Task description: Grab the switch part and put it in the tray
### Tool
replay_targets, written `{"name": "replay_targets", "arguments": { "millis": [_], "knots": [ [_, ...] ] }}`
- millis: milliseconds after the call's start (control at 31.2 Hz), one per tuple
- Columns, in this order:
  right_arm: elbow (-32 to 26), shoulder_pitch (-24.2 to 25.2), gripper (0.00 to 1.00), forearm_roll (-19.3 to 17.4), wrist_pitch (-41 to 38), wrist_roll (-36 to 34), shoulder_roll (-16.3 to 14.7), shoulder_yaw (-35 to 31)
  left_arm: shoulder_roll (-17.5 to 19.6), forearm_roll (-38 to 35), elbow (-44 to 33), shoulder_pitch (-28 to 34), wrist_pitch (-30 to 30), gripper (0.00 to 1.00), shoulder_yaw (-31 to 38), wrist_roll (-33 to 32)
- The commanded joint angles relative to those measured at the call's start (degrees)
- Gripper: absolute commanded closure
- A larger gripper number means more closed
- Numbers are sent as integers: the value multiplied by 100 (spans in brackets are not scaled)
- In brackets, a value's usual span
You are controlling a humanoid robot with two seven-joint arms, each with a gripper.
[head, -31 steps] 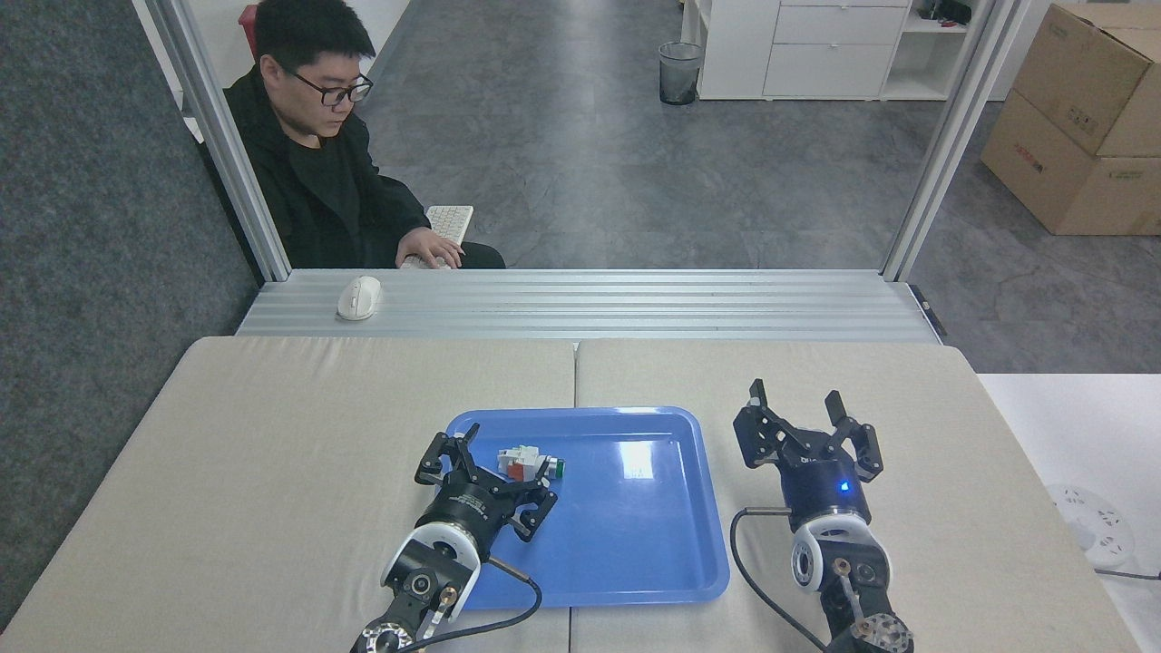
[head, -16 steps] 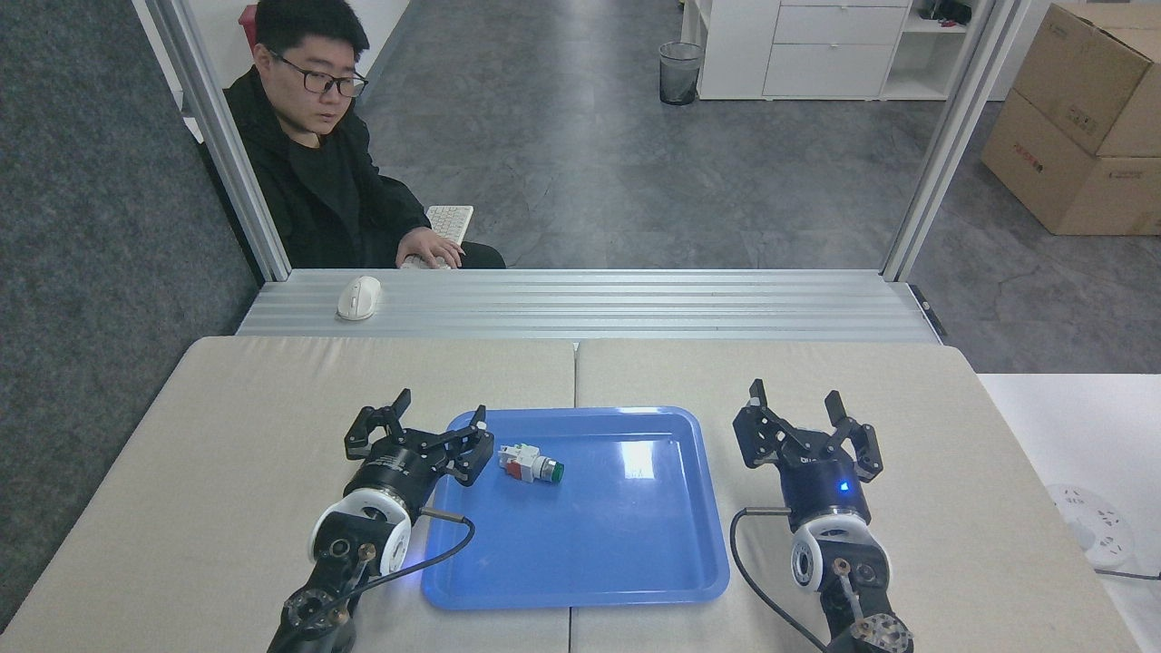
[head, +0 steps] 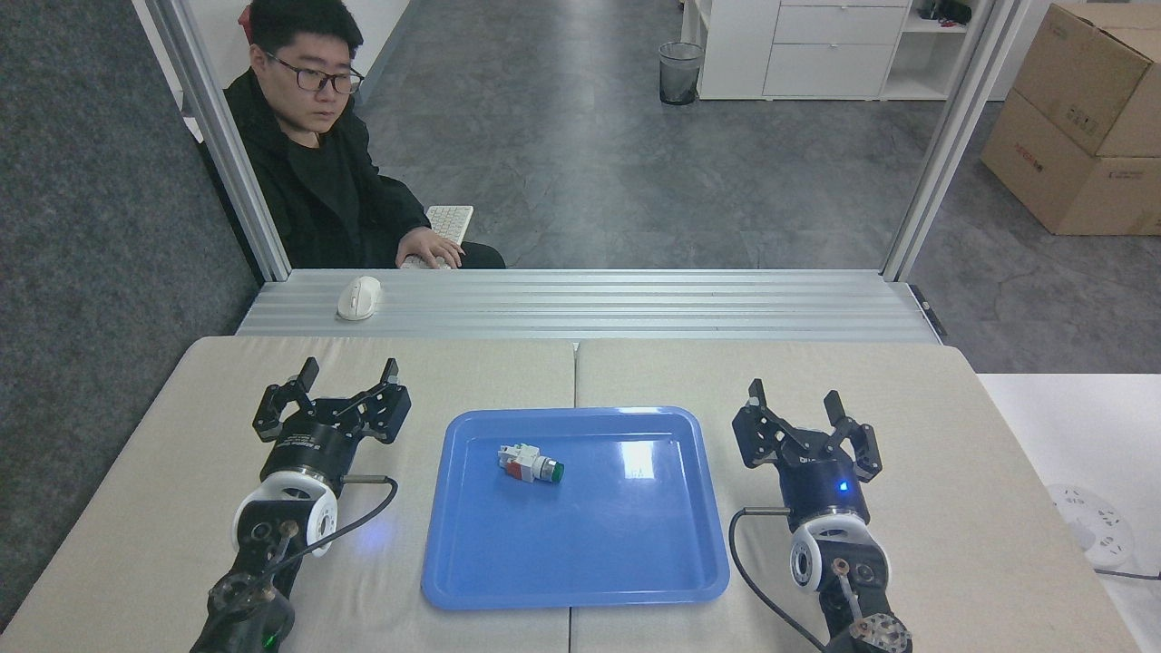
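Switch part: just one, lying on its side in the upper left of the single blue tray. My left gripper stands wide and empty over the beige pad, left of the tray and apart from the part. My right gripper gapes empty right of it. Beyond sits a person, with a mouse and grey floor.

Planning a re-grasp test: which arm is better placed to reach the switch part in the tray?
Left, probably: the switch part lies left of centre in the tray, nearer the open left gripper than the right gripper.
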Motion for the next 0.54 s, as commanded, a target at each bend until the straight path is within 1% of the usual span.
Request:
{"name": "replay_targets", "arguments": {
  "millis": [0, 192, 417, 513],
  "knots": [
    [-3, 0, 0, 1, -1, 0, 11, 0, 233, 109, 19, -8, 31, 0, 470, 16],
    [6, 0, 0, 1, -1, 0, 11, 0, 181, 56, -104, 62, 48, 0, 374, -72],
    [6, 0, 0, 1, -1, 0, 11, 0, -320, -146, -253, 115, 92, 0, 356, -89],
    [6, 0, 0, 1, -1, 0, 11, 0, -478, -531, -333, 203, 145, 0, 347, -72]
  ]
}}
